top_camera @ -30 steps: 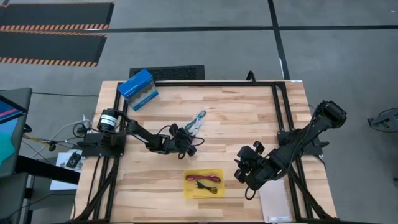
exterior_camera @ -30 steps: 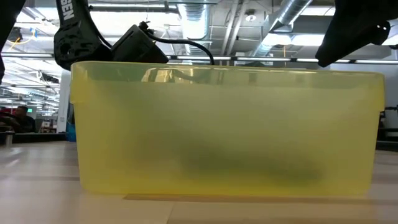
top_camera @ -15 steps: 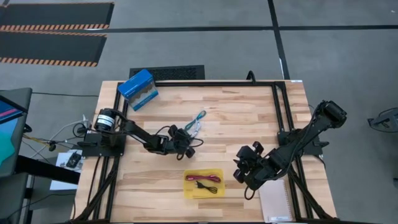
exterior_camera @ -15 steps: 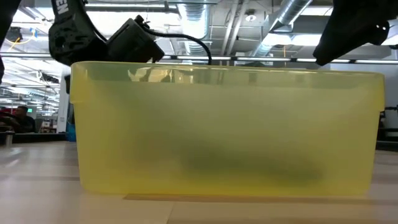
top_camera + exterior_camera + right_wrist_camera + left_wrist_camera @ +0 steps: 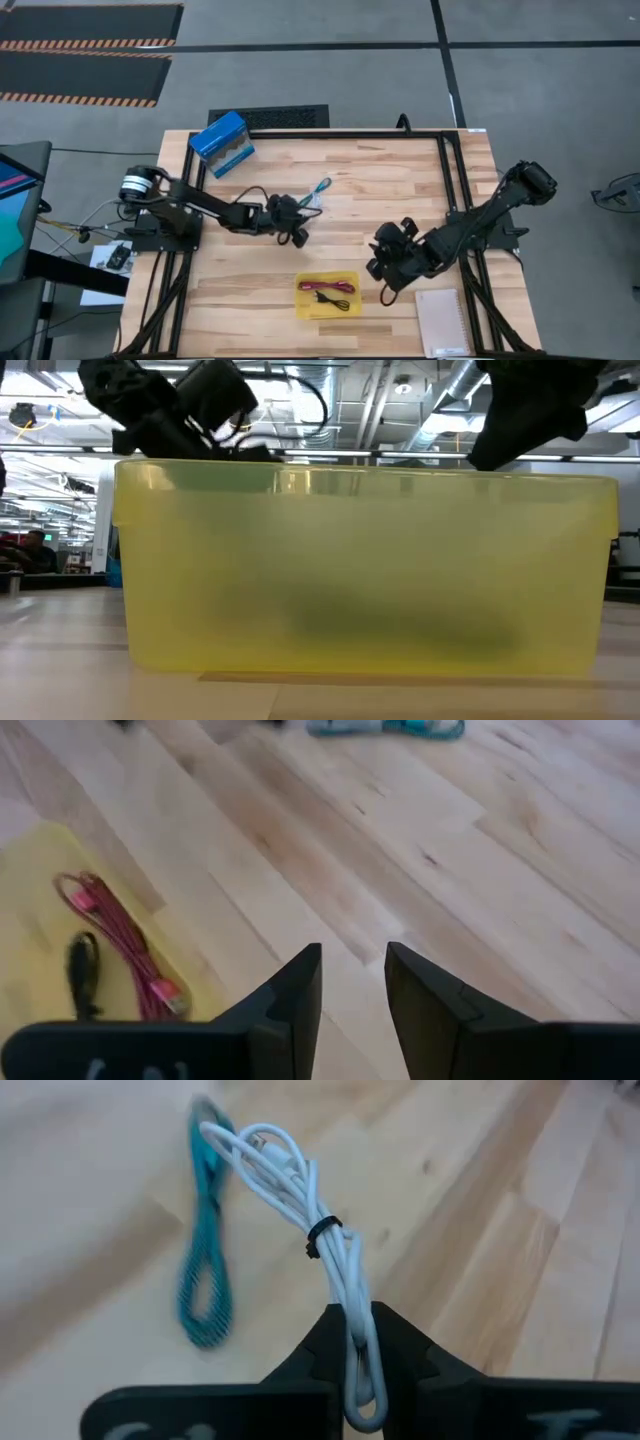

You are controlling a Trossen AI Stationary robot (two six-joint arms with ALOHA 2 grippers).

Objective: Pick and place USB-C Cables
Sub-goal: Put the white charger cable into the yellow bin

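Note:
My left gripper is shut on the white USB-C cable, a bundle bound by a dark tie, at the table's middle. The teal-blue cable lies flat on the wood just beyond it and also shows in the left wrist view. The dark red/black cable lies inside the yellow tray near the front edge. My right gripper is open and empty, right of the tray. Its wrist view shows the tray and the red cable beside its fingers. My left gripper pinches the white cable's looped end between its two fingers. The fingers lie along the cable and come slanting from the table's left and near side. The rest of the bundle sticks out past the fingertips over the wood; I cannot tell whether its far end touches the table.
A blue box stands at the far left corner. A white notepad lies at the near right corner. In the low view the yellow tray's wall fills most of the picture. Bare wood lies between the two grippers.
My left gripper has drawn a little toward the table's left and far side and risen, having closed on the white cable, which has come away from the teal one. My right gripper has moved toward the table's left and far side, nearer the tray.

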